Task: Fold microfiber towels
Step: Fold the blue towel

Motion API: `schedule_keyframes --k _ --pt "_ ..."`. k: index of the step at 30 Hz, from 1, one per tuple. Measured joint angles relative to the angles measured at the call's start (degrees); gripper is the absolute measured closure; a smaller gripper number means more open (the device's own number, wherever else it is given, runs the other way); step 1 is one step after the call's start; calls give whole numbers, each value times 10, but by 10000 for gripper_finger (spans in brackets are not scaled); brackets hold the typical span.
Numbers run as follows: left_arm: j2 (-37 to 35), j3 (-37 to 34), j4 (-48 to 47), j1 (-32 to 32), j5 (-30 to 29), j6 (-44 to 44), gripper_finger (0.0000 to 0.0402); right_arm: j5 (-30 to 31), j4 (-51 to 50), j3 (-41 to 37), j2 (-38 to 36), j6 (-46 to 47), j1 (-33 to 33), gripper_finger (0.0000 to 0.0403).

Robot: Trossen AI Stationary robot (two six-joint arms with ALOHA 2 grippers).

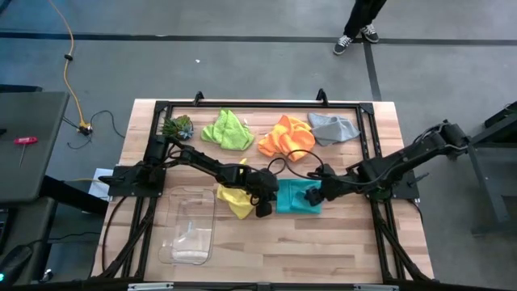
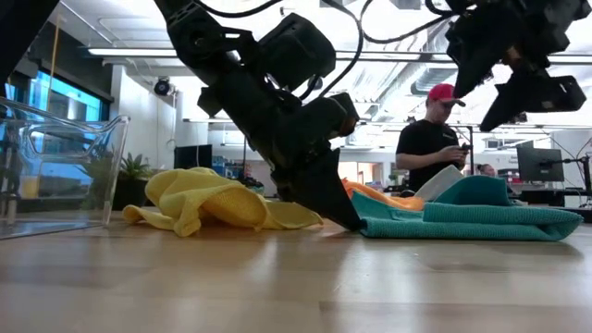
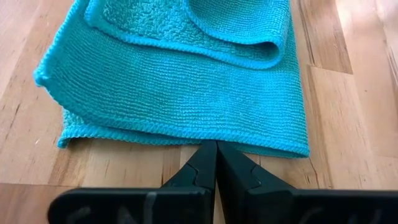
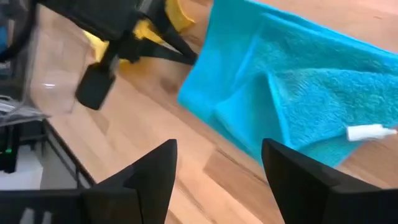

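The teal towel [image 1: 300, 196] lies folded over on itself on the wooden table [image 1: 323, 250], flat, with a looser rumpled flap on top, a neat stitched hem and a small white tag. Just beside the teal towel sits the crumpled yellow towel [image 1: 236, 200]; beyond it lie the lime green towel [image 1: 228, 129], orange towel [image 1: 285, 137] and grey towel [image 1: 333, 128], all bunched. The left gripper [image 3: 216, 163] is clenched, tips down at the teal towel's edge. The right gripper [image 4: 217, 165] hovers above the teal towel, fingers spread, grasping nothing
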Motion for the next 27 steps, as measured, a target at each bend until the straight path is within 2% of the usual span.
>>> schedule_keyframes --k 5,8,10,14,18,23,24,27 --pt "0 0 1 0 -1 0 402 8 -73 0 0 17 -1 190" --pt "0 0 1 0 -1 0 401 -31 -113 0 11 9 0 196" --pt "0 0 1 0 -1 0 402 -57 -112 -1 22 -18 7 200" --pt "0 0 1 0 -2 0 402 -60 -112 -1 62 -55 18 217" --pt "0 0 1 0 -3 -7 401 -52 -111 -1 106 -92 18 270" --pt "0 0 1 1 -7 -9 401 -36 -68 -1 144 -123 18 384" --pt "0 0 1 1 -7 -9 401 -36 -55 -1 149 -129 17 392" --pt "0 0 1 1 -7 -9 402 -27 -53 -1 159 -133 7 377"
